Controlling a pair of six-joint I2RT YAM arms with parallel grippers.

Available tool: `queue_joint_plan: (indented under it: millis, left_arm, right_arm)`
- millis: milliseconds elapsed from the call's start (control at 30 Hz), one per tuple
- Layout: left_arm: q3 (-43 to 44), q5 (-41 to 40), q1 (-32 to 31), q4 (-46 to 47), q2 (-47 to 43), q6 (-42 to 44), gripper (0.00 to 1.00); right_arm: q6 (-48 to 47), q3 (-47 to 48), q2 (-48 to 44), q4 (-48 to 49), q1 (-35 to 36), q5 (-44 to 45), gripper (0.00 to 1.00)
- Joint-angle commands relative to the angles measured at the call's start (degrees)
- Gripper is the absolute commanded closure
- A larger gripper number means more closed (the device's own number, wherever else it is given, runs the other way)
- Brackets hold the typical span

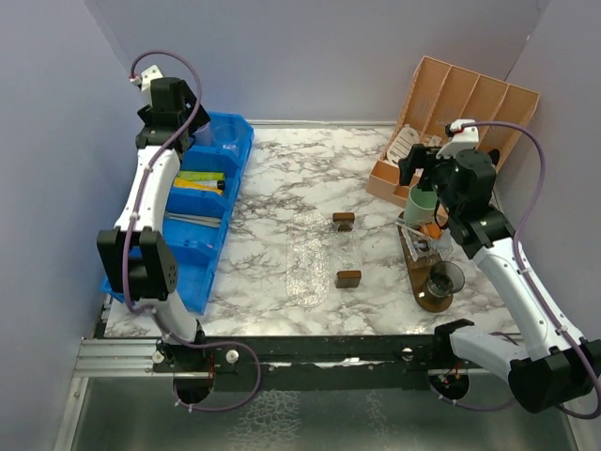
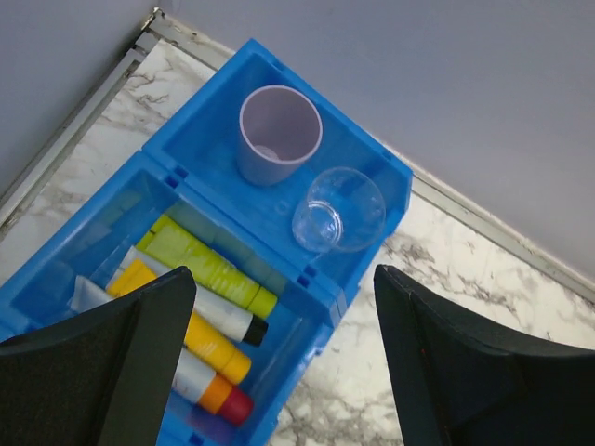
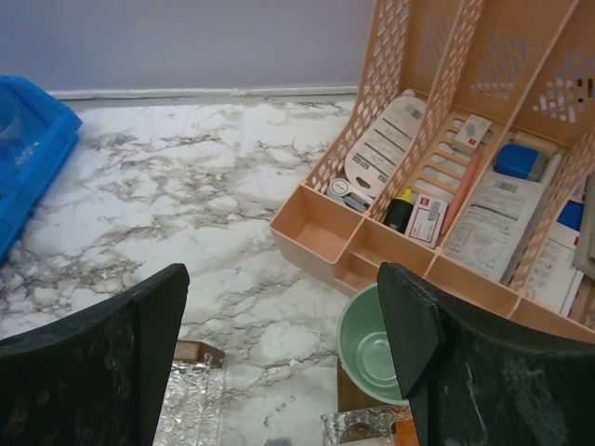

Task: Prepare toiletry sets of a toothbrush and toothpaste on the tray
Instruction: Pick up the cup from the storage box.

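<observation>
on the right of the marble bench, nearest the arm bases, a smoky dark cup stands upright on the near end of a narrow wooden tray. further along the same tray sit a small clear item and something orange, too small to tell apart, and at the tray's far end stands the mint green cup, upright and empty. the right pincer hangs just above that cup with its fingers spread wide and nothing between them; the cup shows partly under its right finger. mid-bench lie two small brown blocks, one nearer and one farther, beside a clear bumpy oblong sheet. along the left edge runs a blue bin; its middle compartment holds several coloured tubes lying side by side. in the bin's far compartment stand the lilac cup and, just beside it, the clear cup, both upright. the left pincer is open above that end of the bin, gripping nothing. at the far right corner a peach organiser leans back, filled with cards and small packets.
</observation>
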Motion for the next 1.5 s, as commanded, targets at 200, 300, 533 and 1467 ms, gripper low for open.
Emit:
queue_joint_plan:
  millis: [200,300,533,1467]
  left_arm:
    - [29.11,10.74,7.53,-8.32,27.29,-4.89,0.31]
    - [34.55,9.76,7.97,-8.15,32.73,-7.32,0.33]
    - [41.34,8.95,8.21,-8.25,41.30,-9.33,0.40]
    - [46.13,5.64,9.26,-7.76,47.91,-10.61,0.81]
  right_arm:
    - [-3.51,-0.86,-2.06,-2.68,0.06,11.08,0.16]
    - [-4.22,-1.23,-2.35,-3.05,0.03,11.63,0.16]
    - [-4.40,-0.77,-0.55,-2.84,0.03,12.89,0.16]
    - [-3.14,0.59,2.31,-6.49,0.07,14.11,0.16]
